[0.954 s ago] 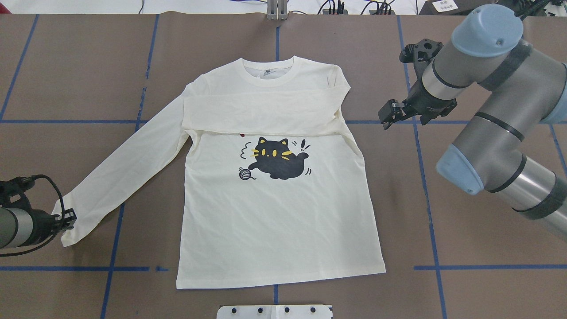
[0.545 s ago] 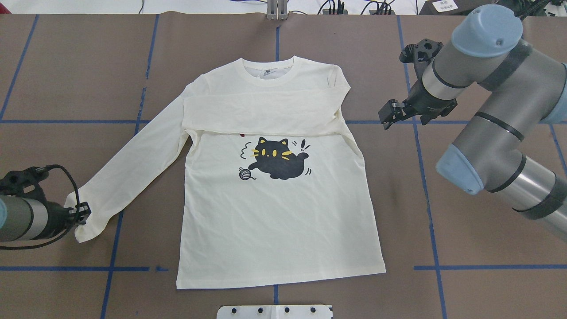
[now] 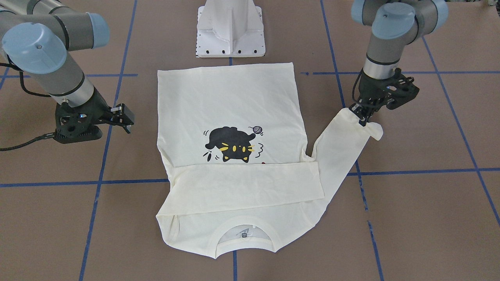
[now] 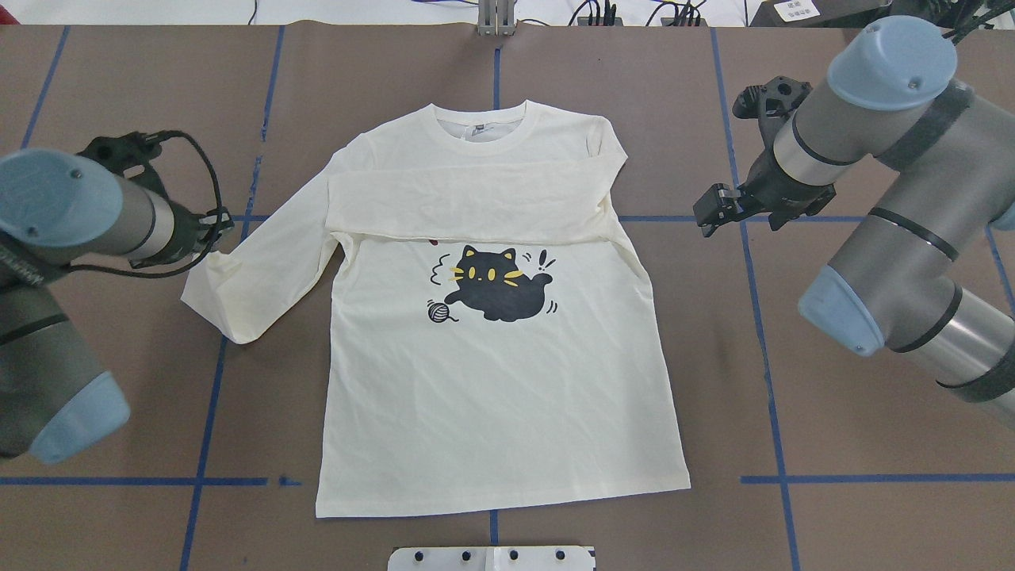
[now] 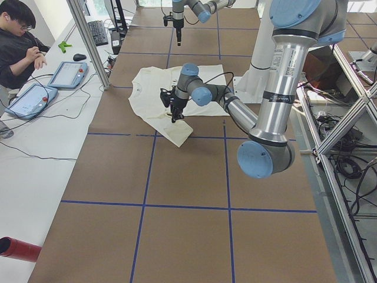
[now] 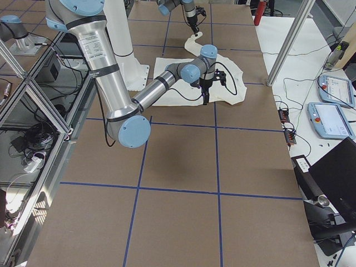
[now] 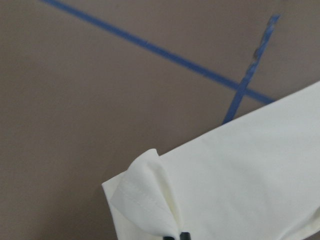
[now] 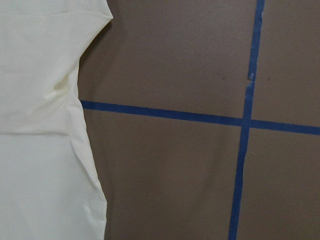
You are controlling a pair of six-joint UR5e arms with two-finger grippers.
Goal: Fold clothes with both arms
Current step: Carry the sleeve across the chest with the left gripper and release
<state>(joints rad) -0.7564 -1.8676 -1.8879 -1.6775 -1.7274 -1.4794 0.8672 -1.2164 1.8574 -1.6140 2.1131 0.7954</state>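
Sleeve (image 4: 254, 274) inward with left end effector (image 3: 361, 116)

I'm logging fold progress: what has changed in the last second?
The left hand, shut on the loose sleeve at its cuff, carried it away from the robot and in toward the shirt body, doubling the sleeve over. The right hand edged slightly outward, holding nothing. The shirt body and the folded sleeve across the chest stayed put.
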